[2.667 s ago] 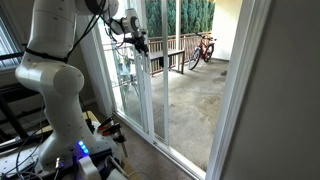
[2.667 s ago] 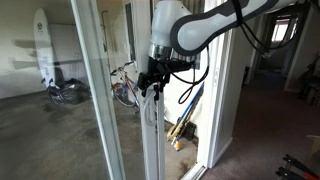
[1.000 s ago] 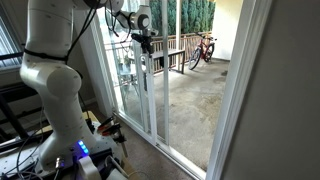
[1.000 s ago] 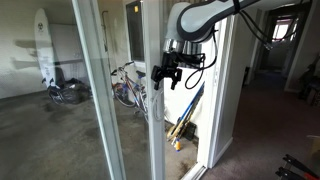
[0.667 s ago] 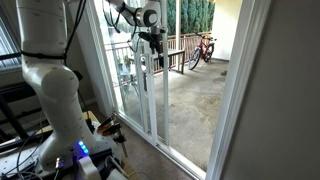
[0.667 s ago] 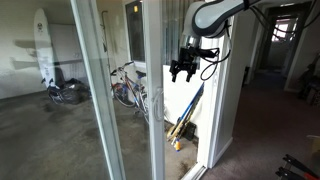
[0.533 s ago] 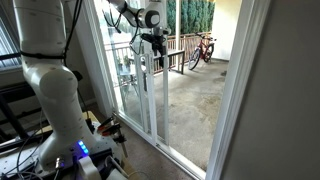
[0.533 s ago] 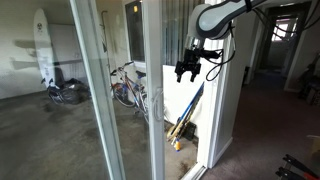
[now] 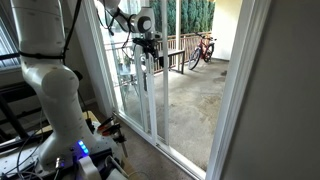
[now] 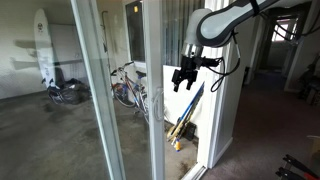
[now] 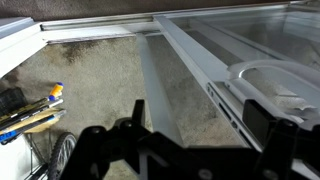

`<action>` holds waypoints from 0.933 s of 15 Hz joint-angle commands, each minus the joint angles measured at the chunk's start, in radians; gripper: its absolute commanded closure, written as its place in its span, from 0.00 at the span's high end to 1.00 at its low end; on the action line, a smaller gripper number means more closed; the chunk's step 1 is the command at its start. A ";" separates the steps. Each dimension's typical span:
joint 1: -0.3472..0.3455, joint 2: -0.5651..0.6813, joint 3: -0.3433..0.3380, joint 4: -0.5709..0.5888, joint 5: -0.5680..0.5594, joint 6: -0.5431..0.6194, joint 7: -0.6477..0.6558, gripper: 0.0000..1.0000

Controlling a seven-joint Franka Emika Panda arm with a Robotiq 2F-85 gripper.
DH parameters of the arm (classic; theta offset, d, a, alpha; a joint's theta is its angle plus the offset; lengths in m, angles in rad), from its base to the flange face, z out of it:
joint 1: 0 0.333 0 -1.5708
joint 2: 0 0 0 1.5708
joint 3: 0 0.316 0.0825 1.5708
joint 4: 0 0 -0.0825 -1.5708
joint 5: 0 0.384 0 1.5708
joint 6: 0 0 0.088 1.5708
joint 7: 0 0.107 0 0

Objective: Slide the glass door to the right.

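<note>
Glass door, white-framed, upright; my gripper hangs just beside its stile. Jaws spread, holding nothing. Bicycle stands behind the glass.

end effector beside glass door, bicycle behind

The white arm rises along the left edge in an exterior view and reaches to the upper centre, ending in the black gripper. In both exterior views the gripper hangs with its tips pointing downward. In the wrist view its dark fingers stand apart along the bottom edge, holding nothing.
</note>
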State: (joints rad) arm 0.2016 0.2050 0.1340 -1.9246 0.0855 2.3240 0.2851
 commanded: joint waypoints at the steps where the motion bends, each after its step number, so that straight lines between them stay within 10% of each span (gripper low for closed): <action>1: 0.020 -0.032 0.027 -0.051 -0.006 0.095 -0.028 1.00; 14: 0.052 0.025 0.067 -0.051 0.023 0.337 -0.017 1.00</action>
State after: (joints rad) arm 0.2546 0.2246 0.1958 -1.9503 0.0877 2.5997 0.2834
